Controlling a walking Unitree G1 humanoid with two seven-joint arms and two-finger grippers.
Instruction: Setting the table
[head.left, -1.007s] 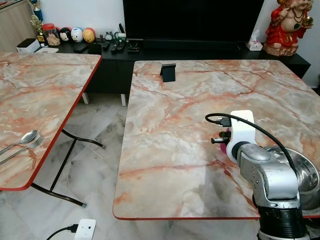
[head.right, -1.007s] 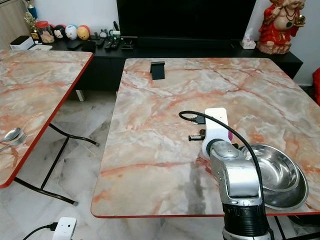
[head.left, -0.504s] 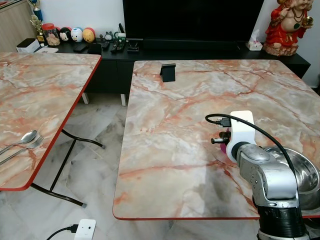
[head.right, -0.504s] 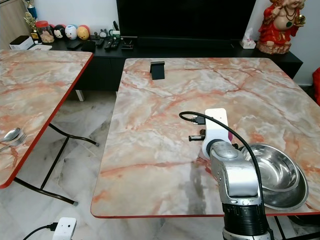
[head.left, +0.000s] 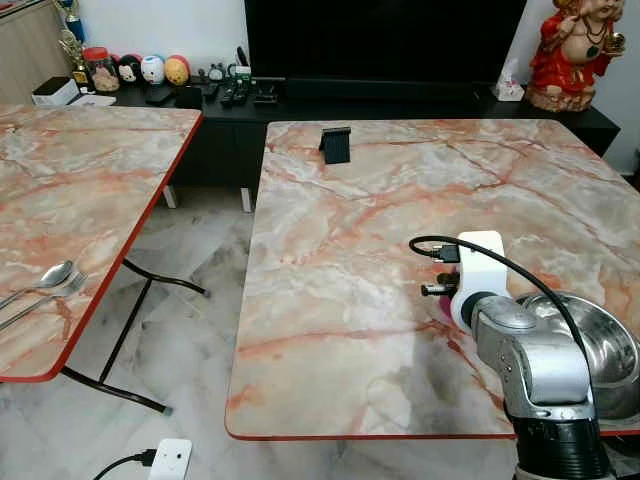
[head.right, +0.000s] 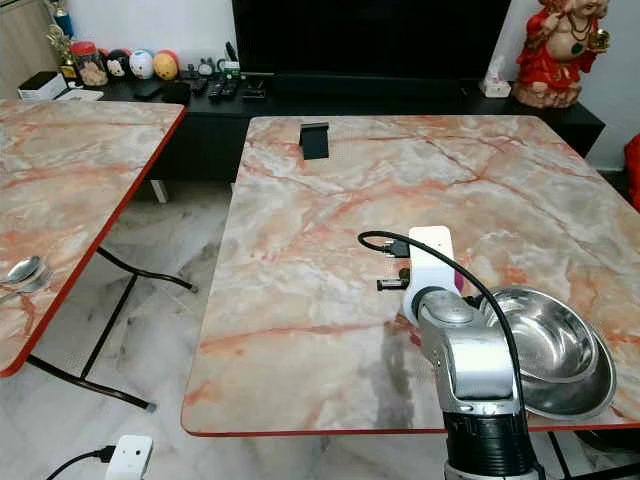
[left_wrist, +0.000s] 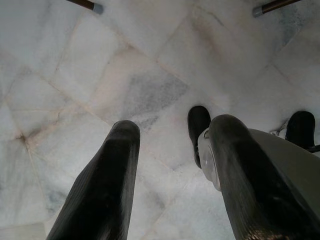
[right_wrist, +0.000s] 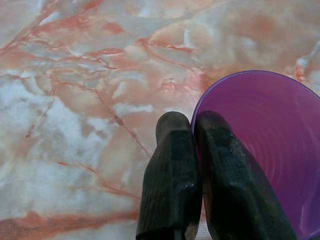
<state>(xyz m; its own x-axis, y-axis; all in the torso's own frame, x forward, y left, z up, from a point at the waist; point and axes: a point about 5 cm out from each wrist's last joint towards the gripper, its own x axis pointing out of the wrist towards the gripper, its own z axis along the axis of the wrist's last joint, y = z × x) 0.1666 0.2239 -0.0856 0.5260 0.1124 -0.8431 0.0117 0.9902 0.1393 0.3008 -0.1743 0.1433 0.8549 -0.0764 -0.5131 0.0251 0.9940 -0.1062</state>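
The right arm (head.left: 530, 370) hides most of the purple cup (right_wrist: 260, 140) from the head views.

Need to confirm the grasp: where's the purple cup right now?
The purple cup is pinched by its rim in the right hand, over the marble table near its front edge, just left of the steel bowls.

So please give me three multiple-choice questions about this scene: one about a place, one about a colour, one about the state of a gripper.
1. Where do the steel bowls sit?
A. on the floor
B. on the near right corner of the marble table
C. on the TV bench

2. What colour is the cup at the right gripper?
A. purple
B. green
C. white

3. How are the right gripper's fingers?
A. spread wide
B. closed on the cup's rim
C. closed on a spoon

Answers: 1 B, the bowls rest beside the right arm at that corner. 2 A, the right wrist view shows purple. 3 B, one finger lies inside the rim, one outside.
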